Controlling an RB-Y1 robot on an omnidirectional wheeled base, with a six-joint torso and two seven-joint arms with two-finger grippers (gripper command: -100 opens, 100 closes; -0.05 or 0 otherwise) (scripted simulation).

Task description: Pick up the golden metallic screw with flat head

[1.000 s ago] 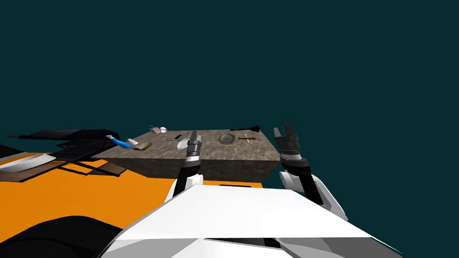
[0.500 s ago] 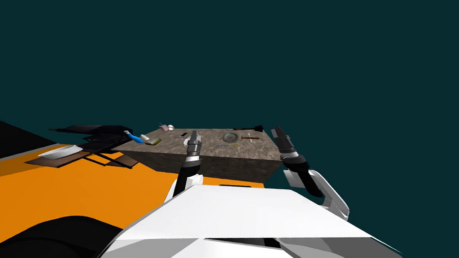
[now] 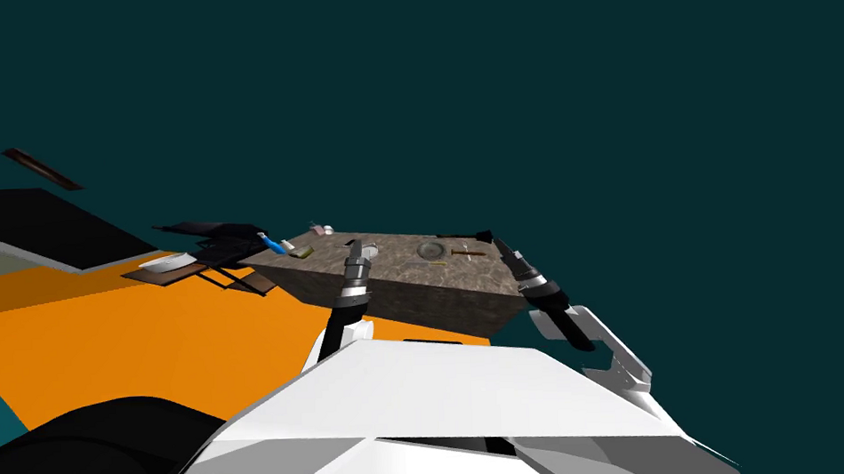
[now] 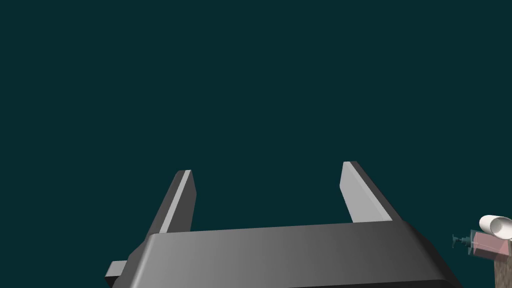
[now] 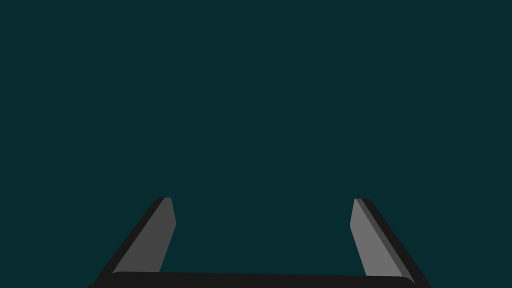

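Between my jaws, nearer right pair, screw (image 3: pixel 468 253) lay on table (image 3: pixel 386 263). Both pairs wide, empty. Approach step, I judged; next move needed right jaws down astride it.

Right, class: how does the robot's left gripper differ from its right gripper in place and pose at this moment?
The left gripper stands in front of the table, left of its middle; the right gripper is by the table's right corner. The left gripper points almost straight up the head view; the right gripper leans toward the left one. Both have their fingers open and hold nothing.
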